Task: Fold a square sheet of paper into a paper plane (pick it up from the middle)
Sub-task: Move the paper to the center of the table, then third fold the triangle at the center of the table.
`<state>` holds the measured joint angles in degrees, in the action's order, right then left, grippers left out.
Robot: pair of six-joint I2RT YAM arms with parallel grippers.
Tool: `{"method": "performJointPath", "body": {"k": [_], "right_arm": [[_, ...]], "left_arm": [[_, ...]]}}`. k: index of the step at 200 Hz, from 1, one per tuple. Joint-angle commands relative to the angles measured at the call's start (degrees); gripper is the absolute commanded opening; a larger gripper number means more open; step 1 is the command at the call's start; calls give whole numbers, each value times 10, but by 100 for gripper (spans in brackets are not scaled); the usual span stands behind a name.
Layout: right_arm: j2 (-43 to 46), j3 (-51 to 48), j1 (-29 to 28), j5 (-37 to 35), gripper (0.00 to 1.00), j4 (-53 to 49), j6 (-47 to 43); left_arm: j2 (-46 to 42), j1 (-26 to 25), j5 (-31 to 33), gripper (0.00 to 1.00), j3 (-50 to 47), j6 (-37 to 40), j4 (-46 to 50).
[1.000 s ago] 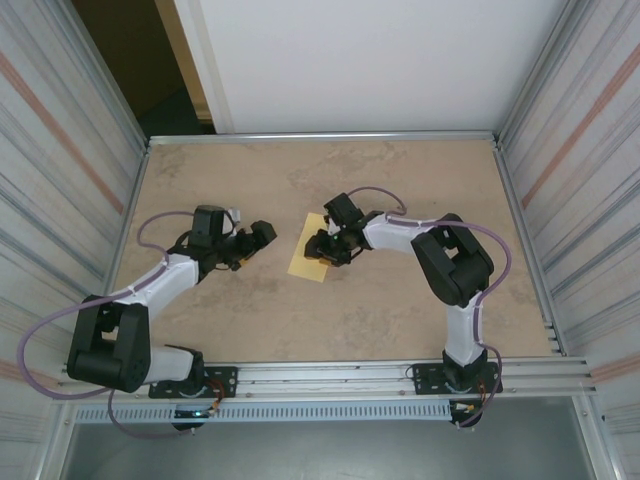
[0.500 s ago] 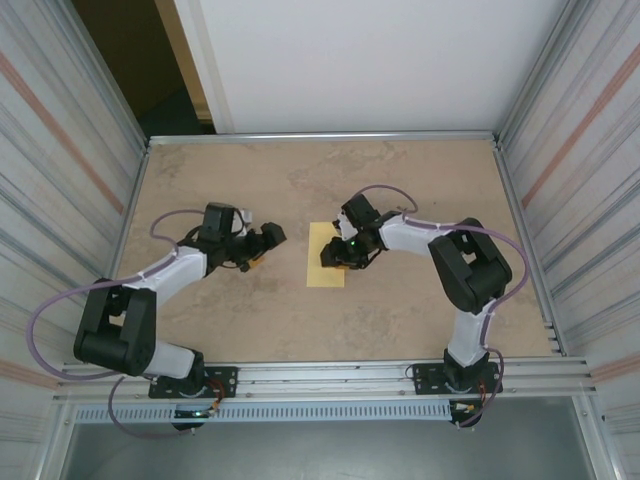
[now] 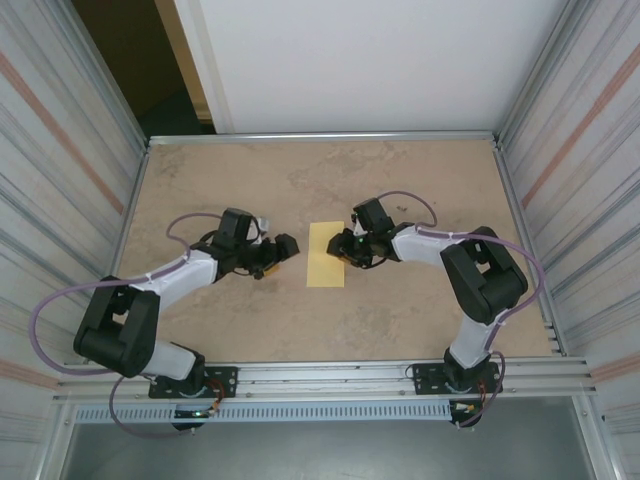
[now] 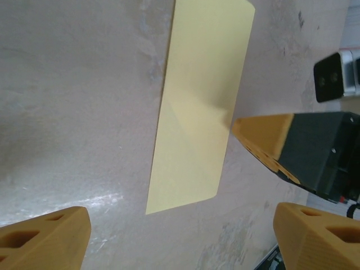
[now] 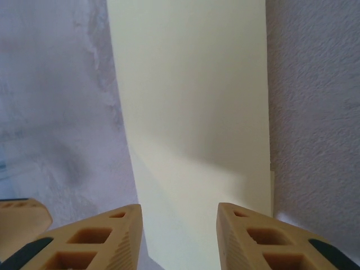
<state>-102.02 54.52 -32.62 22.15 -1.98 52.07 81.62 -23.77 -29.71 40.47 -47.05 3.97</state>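
Note:
The square sheet of paper (image 3: pixel 326 254) lies flat mid-table as a narrow pale-yellow rectangle with a faint diagonal crease (image 4: pixel 199 107). My left gripper (image 3: pixel 283 252) hovers just left of it, open, its orange fingertips (image 4: pixel 50 236) wide apart with bare table between them. My right gripper (image 3: pixel 345 248) is low over the sheet's right edge, open, and the paper (image 5: pixel 191 101) runs under the gap between its fingers (image 5: pixel 107 236). One right finger (image 4: pixel 264 140) touches the sheet's right edge. The paper plane is out of view.
The beige table (image 3: pixel 400 180) has bare room all round the sheet. Ribbed metal walls (image 3: pixel 590 200) close both sides, a white panel (image 3: pixel 360 60) stands behind, and an aluminium rail (image 3: pixel 330 375) runs along the near edge.
The sheet has swung from tilted to upright and shifted slightly right with the right gripper. My left gripper has moved right, closer to the sheet. Both pairs of jaws have narrowed a little.

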Motion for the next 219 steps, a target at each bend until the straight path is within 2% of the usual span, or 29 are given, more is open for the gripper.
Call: {"method": "performJointPath", "body": {"k": [1,98,163,219], "right_arm": [[-20,19,-4,3,38,2,11],[-65,-17,3,-14,36,-14,11],[-68,-18,5,-14,36,-15,9],[-68,-20,5,-14,36,-18,9]], "left_arm": [[17,-11,-20,82,1,-15,-14],[71,-54,-4,47,28,-9,20],[109,-70,2,37,47,1,31],[131,-77,0,36,53,-1,24]]}}
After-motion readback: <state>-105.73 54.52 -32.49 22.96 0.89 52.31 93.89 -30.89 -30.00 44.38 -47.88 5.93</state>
